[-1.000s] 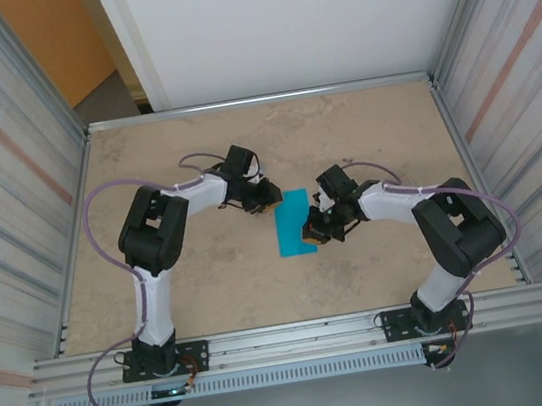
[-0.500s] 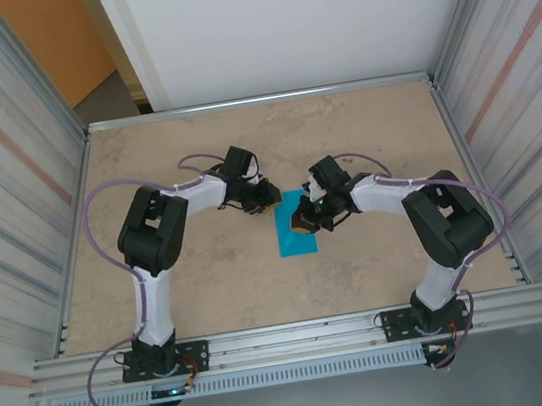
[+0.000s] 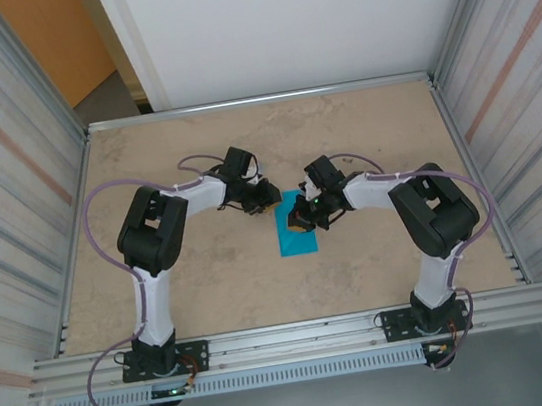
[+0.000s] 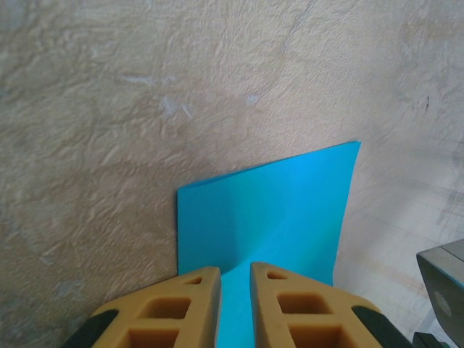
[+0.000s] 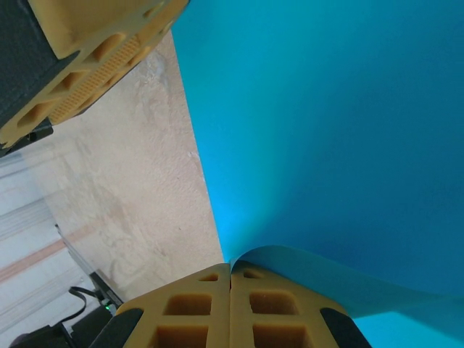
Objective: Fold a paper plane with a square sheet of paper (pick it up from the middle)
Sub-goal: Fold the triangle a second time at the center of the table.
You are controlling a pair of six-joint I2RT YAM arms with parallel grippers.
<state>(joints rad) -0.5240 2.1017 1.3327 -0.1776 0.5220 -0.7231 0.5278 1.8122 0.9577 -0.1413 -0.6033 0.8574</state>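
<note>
1. Thin teal-blue paper sheet (image 3: 293, 243): lies mid-table as a narrow folded rectangle, btwn both arms, on the mottled beige tabletop (image 3: 203, 293).
2. Right gripper (image 5: 230, 265): jaws fully closed. A raised flap of the sheet curls up from their seam, so it appears pinched.
3. Left gripper (image 4: 234, 270): jaws a narrow slit apart at the sheet's far corner, paper showing in the gap. No clamp evident; prob. pinning only.
4. Step in hand (judged): early fold, flap raised for turning over. No plane shape yet.
5. Next req.: lay flap edge-to-edge w/ left steadying the sheet, then press the crease.
</note>
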